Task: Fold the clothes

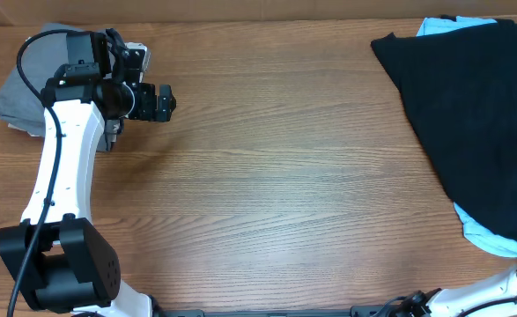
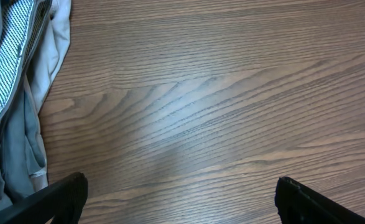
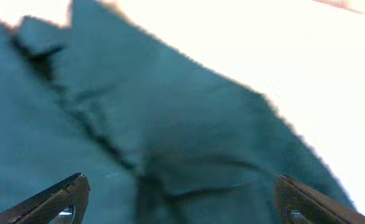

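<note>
Black garment [image 1: 478, 114] right | grey clothes [image 1: 16, 97] left | left fingers [image 2: 58, 199] spread, empty | right fingers [image 3: 58, 196] spread above garment

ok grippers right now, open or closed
left gripper: open, empty
right gripper: open, over the black garment, holding nothing

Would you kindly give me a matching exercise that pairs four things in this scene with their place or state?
Things:
1. black garment
2. light blue garment
3. grey clothes pile
4. left gripper

Places or states:
A. open above the table
B. peeking out from under another garment
C. at the far left edge
D. spread on the right side, on top

Pairs: 1-D, 2-B, 3-C, 4-A
</note>
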`<state>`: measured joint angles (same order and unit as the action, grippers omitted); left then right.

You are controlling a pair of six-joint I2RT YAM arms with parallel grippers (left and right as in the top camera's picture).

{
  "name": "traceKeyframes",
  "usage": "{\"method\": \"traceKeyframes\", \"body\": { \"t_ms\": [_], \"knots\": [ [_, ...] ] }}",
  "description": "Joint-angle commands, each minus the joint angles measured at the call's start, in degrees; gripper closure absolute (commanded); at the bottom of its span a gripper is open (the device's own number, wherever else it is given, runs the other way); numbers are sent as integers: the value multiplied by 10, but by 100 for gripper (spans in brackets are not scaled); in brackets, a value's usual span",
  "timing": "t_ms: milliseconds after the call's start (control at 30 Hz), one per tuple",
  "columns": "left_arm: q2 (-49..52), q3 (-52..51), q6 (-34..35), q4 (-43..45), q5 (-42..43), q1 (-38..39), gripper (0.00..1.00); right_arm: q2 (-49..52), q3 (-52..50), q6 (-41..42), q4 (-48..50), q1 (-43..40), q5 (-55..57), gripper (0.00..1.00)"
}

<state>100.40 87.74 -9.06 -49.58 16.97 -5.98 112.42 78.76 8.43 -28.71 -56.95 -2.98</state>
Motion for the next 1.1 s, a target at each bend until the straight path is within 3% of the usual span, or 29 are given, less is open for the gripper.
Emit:
{"method": "traceKeyframes", "body": {
  "t_ms": [0,567,667,700,733,767,800,900,967,1033,1067],
  "knots": [
    [-8,13,1,2,10,1,2,14,12,4,10,-18,-3,4],
    [-8,13,3,2,11,13,0,61,12,-27,29,-73,-1,7],
    [-8,13,3,2,10,17,0,77,11,-26,26,-73,-1,11],
    [-8,13,3,3,10,18,0,81,11,-26,24,-73,-1,15],
    [-8,13,3,3,10,19,0,85,10,-26,21,-73,-1,42],
    [-8,13,3,3,10,19,0,85,10,-23,18,-73,-1,61],
    [-8,13,3,3,10,19,0,85,10,-19,16,-73,-2,71],
    [-8,13,3,3,10,19,0,85,10,-9,16,-72,-8,76],
    [-8,13,3,5,10,19,0,85,10,-9,14,-73,-15,85],
    [-8,13,3,10,11,19,7,85,12,-8,12,-73,-35,96],
    [-8,13,5,17,12,19,8,83,15,2,11,-73,-47,96]
  ]
}}
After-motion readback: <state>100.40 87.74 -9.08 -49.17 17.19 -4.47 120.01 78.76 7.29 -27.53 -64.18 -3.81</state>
